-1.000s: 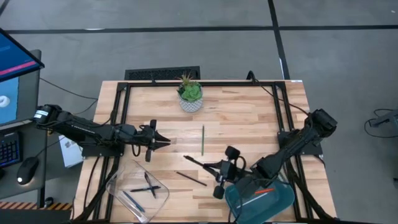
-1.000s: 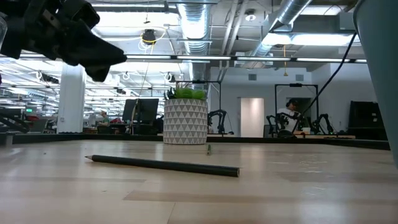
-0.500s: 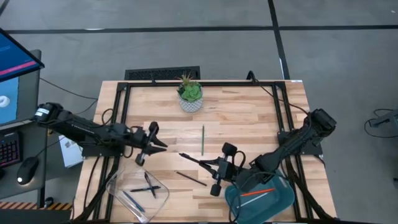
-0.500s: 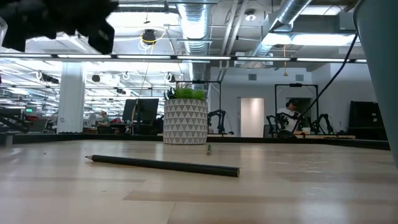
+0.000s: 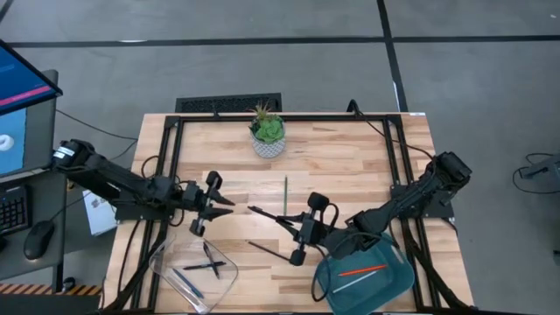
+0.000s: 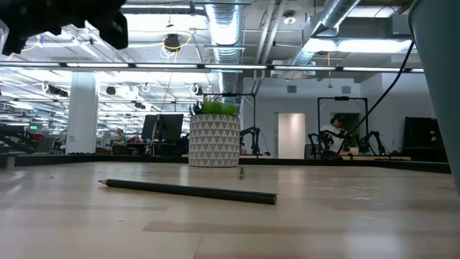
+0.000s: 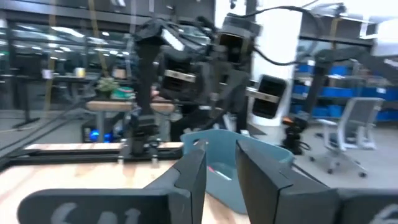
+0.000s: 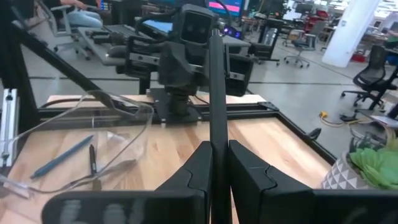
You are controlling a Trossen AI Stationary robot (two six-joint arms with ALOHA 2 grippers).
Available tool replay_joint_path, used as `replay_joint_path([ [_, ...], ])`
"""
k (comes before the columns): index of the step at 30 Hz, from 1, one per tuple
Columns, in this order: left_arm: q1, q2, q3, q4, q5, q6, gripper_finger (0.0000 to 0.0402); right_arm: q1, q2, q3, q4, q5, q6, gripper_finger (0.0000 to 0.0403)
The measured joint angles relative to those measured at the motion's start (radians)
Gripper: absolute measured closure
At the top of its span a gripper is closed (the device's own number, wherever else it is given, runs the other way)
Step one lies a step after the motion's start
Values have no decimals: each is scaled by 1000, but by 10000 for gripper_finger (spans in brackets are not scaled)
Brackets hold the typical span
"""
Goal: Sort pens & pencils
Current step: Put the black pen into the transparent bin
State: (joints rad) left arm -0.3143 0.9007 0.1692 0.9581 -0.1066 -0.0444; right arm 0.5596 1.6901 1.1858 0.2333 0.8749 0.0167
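The bench (image 5: pixel 350 166) carries a clear tray (image 5: pixel 188 273) and a blue bin (image 5: pixel 366 278). The right gripper (image 5: pixel 297 229) pinches a black pen (image 5: pixel 267 215): light, stiff, slippery, best gripped mid-shaft. The left gripper (image 5: pixel 210 210) hovers, jaws slightly parted, empty. A green pencil (image 5: pixel 285 196) lies mid-bench.

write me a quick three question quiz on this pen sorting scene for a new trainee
1. True or false: the right claw is empty.
2. What lies in the blue bin? A) an orange-red pencil B) an eraser C) nothing
3. Which claw is open with nothing between its fingers?

Key:
1. False. It is shut on a black pen.
2. A.
3. The left claw.
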Motion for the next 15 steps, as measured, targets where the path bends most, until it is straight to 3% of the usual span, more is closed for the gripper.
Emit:
replay_joint_path([
  [5, 14, 124, 31, 94, -10, 11, 307, -11, 0, 0, 5, -14, -34, 341],
  [15, 15, 355, 188, 95, -3, 90, 300, -42, 0, 0, 7, -41, -72, 341],
])
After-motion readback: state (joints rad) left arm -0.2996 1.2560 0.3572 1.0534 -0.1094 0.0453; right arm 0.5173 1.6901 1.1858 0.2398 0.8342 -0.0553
